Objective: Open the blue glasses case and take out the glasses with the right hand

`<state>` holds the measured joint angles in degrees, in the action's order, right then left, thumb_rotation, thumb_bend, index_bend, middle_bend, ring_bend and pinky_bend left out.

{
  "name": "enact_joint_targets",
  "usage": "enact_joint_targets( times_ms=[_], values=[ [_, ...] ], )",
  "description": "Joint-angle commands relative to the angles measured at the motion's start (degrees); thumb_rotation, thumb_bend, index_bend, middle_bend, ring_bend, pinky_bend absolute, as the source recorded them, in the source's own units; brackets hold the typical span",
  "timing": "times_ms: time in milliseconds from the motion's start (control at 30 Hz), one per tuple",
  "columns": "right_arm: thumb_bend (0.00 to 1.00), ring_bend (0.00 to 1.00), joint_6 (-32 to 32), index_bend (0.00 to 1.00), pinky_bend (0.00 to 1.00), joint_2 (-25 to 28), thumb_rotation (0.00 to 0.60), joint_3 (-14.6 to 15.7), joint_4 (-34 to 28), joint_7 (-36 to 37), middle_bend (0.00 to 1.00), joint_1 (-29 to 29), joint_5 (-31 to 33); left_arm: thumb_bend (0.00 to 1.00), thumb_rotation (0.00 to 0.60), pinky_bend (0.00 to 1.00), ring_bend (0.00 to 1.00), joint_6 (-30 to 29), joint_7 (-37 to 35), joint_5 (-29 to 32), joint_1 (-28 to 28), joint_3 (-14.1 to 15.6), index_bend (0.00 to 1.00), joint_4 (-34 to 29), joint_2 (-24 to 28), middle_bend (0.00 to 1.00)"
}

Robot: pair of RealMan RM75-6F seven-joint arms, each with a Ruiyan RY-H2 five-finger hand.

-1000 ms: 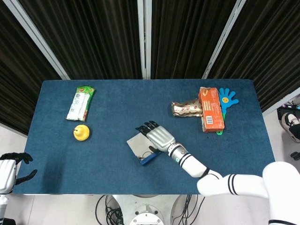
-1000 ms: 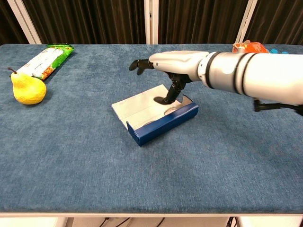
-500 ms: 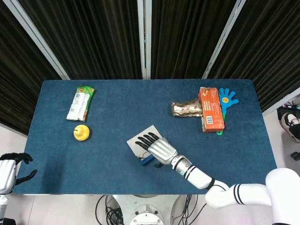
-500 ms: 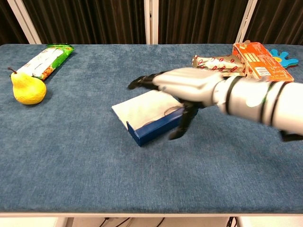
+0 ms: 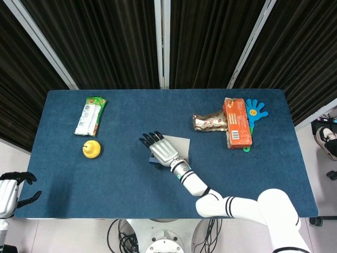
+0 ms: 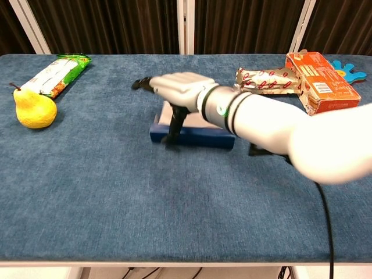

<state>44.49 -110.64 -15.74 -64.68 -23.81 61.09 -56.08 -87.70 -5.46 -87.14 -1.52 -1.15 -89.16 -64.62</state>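
Observation:
The blue glasses case (image 5: 180, 145) lies near the table's middle, showing a pale grey surface from above. In the chest view the case (image 6: 197, 138) shows a blue front wall. My right hand (image 5: 160, 149) lies over its left end with fingers stretched out and spread. In the chest view the right hand (image 6: 177, 90) hovers above the case with its thumb (image 6: 174, 125) hanging down against the case's left front corner. No glasses show in either view. My left hand (image 5: 10, 192) hangs off the table's near left corner, holding nothing.
A yellow pear (image 5: 91, 149) and a green snack bar (image 5: 90, 115) lie at the left. At the back right sit a gold wrapper (image 5: 209, 122), an orange box (image 5: 236, 123) and a blue hand-shaped toy (image 5: 255, 111).
My right hand has swept left and away from me over the case. The case has turned and slid further back; its open pale inside still shows to the chest camera. The left hand is still.

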Motion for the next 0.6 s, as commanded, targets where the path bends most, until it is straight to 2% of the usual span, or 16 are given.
enact_joint_targets(
  times_ms=[33,133,233,367,467,600],
  values=[
    [0.16,0.0,-0.6,0.0,0.0,-2.63,0.6,-3.15,5.9,-2.95,0.01,2.2,5.21,0.17,0.6,0.36,0.42,-0.01,-0.13,-0.02,0.01,0.01,0.51,0.02,0.02,0.54],
    [0.21,0.0,-0.33,0.0,0.0,-1.93,0.6,-3.86,7.5,-4.19,0.03,1.75,7.96,0.17,0.6,0.36,0.42,0.04,-0.22,-0.05,-0.03,0.02,0.51,0.07,0.02,0.54],
    [0.24,0.0,-0.18,0.0,0.0,0.86,0.6,-3.61,5.21,-4.49,0.04,0.01,9.61,0.17,0.6,0.36,0.42,0.09,-0.19,-0.05,-0.07,0.02,0.51,0.07,0.03,0.54],
    [0.26,0.0,-1.29,0.0,0.0,6.78,0.6,-2.54,-1.94,-2.74,0.06,-2.83,9.7,0.17,0.6,0.36,0.42,0.1,0.06,-0.06,-0.09,0.02,0.51,-0.02,0.03,0.54],
    [0.33,0.0,-1.74,0.0,0.0,11.36,0.6,-1.2,-7.92,-1.25,0.11,-4.6,7.64,0.17,0.6,0.36,0.42,-0.05,0.2,-0.06,-0.01,0.03,0.51,-0.18,0.04,0.54],
    [0.46,0.0,0.33,0.0,0.0,16.74,0.6,2.16,-15.73,1.06,0.18,-8.49,3.39,0.17,0.6,0.36,0.42,0.05,0.29,0.1,-0.02,0.0,0.51,-0.19,0.02,0.54]
  ],
)
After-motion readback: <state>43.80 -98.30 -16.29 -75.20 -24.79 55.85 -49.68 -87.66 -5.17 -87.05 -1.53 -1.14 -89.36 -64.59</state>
